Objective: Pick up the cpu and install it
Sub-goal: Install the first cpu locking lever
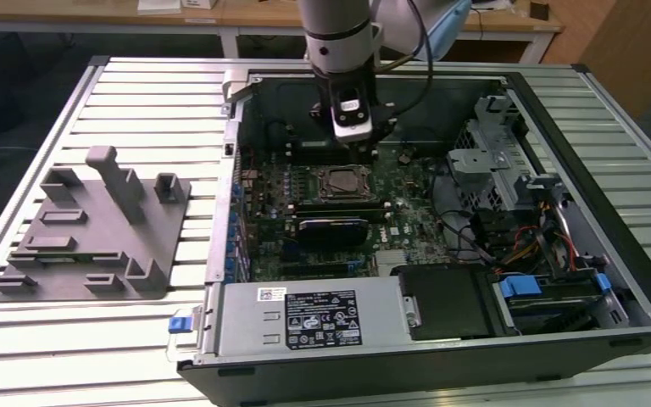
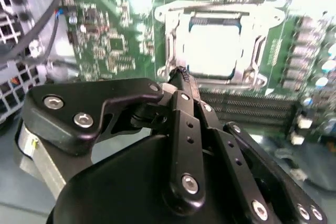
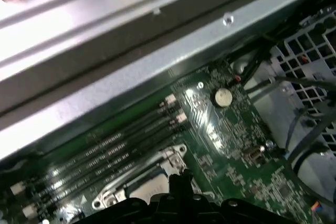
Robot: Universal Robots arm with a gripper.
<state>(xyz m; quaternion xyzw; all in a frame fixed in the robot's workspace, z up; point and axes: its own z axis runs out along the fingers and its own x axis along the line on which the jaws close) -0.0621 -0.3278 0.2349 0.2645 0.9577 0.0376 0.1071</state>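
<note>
CPU (image 2: 212,51) sits flat inside the socket frame (image 2: 170,40) on the motherboard (image 2: 100,40), so placement looks done (seating depth I can't judge). Gripper (image 2: 181,74) hangs just above the socket's far edge, fingers pinched together on nothing. I'd call this the tail of the install step; any next move needs a clean vertical lift without nudging the chip.

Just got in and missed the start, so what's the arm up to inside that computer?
A single robot arm reaches into the open computer case lying on the slatted table. Its gripper hangs just above the motherboard, next to the socket frame. The cpu sits inside that frame. The grey fixture beside the case holds no chip.
</note>
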